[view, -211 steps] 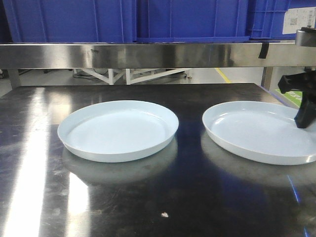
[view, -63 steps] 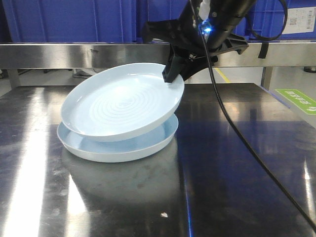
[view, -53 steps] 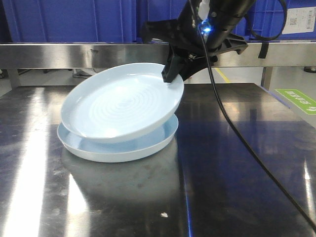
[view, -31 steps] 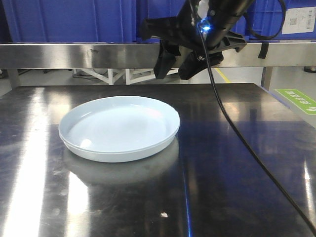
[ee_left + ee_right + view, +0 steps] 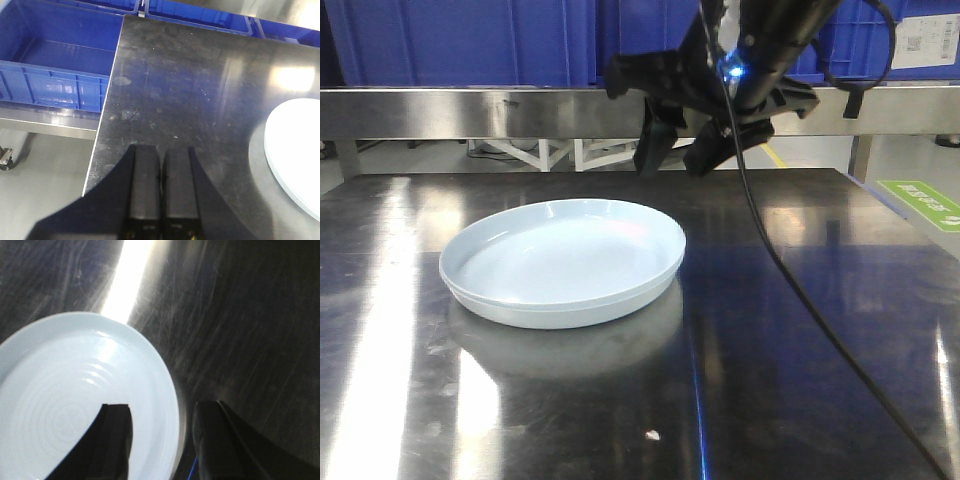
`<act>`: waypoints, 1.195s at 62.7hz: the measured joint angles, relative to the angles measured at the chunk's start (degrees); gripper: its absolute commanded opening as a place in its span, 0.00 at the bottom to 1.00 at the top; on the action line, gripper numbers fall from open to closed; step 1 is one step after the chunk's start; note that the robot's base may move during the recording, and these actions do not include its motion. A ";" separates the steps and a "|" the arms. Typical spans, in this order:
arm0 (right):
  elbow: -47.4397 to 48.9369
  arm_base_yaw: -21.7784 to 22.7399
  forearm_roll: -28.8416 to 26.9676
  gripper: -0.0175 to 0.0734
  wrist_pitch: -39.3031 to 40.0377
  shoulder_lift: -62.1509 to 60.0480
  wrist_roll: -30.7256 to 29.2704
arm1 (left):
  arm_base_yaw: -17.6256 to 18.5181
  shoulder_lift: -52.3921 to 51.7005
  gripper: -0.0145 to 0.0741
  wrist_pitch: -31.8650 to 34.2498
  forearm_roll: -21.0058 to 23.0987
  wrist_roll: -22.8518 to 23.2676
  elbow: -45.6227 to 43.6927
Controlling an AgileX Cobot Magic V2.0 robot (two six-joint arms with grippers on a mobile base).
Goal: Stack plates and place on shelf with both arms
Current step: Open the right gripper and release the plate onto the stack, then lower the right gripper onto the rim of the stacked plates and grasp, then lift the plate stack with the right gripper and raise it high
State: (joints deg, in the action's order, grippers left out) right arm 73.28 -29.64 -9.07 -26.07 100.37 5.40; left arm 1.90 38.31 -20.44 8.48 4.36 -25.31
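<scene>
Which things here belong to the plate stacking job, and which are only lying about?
Job: stacked plates, right pincer, left pincer.
Lying about: blue crates, small white speck, green floor marking.

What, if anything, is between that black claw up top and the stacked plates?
Nothing visible. The right gripper hangs, jaws open, above the rim of the stacked plates, with only bare air between them.
</scene>
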 measured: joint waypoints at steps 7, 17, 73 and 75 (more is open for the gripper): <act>0.00 0.00 0.00 0.64 -0.33 1.61 0.00 | 0.00 0.00 0.27 0.00 0.00 0.00 0.00; 0.00 0.00 0.41 0.64 -0.35 3.26 0.00 | 0.00 0.00 0.27 0.00 0.00 0.00 0.00; 0.25 0.00 0.36 0.25 -0.34 7.08 0.12 | 0.00 0.00 0.27 0.00 0.00 0.00 0.00; 0.48 0.00 0.09 0.27 -0.09 7.08 0.13 | 0.00 0.00 0.27 0.00 0.00 0.00 0.00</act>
State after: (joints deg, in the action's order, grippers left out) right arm 73.76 -29.64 -8.98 -26.17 107.45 5.54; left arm 1.90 38.31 -20.44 8.48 4.36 -25.31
